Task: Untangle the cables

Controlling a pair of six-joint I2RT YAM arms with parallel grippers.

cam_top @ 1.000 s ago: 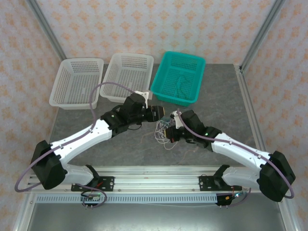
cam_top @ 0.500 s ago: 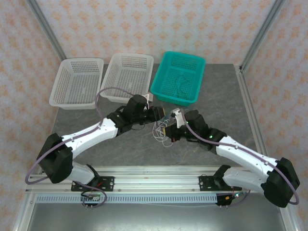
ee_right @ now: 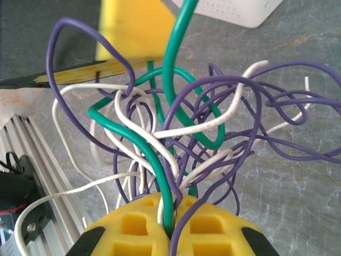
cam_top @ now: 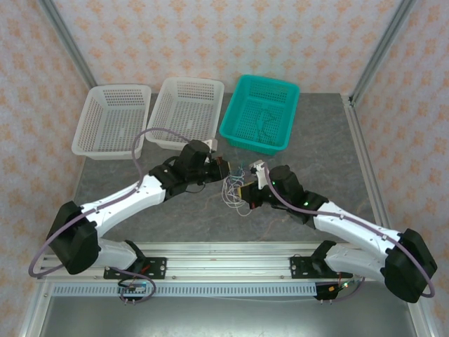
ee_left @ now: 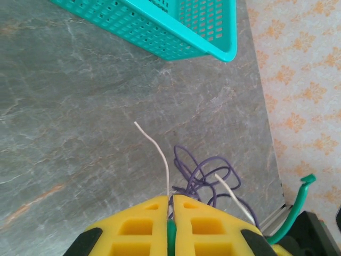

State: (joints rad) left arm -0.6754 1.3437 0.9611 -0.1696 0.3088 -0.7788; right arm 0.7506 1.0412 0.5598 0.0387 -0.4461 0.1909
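The cables [cam_top: 237, 192] form a wispy green, white and purple tangle hanging between both grippers over the grey table, just in front of the teal basket. My left gripper [cam_top: 229, 170] is shut on strands at the bundle's left side. In the left wrist view its yellow fingers [ee_left: 144, 218] pinch a green strand [ee_left: 171, 232] and a white wire [ee_left: 161, 154], with purple loops [ee_left: 205, 169] lying beyond. My right gripper [cam_top: 248, 188] is shut on the tangle from the right. Green, white and purple strands [ee_right: 176, 128] fan out from its jaws [ee_right: 171, 207].
Two white baskets [cam_top: 112, 121] [cam_top: 188, 107] and a teal basket [cam_top: 277, 91] stand in a row at the back. The teal one holds a few thin wires [cam_top: 263, 126]. An aluminium rail [cam_top: 224, 251] runs along the near edge.
My left gripper has closed from half open onto strands of the bundle and shifted slightly. The right gripper stayed shut on the tangle, drawing in a little closer.
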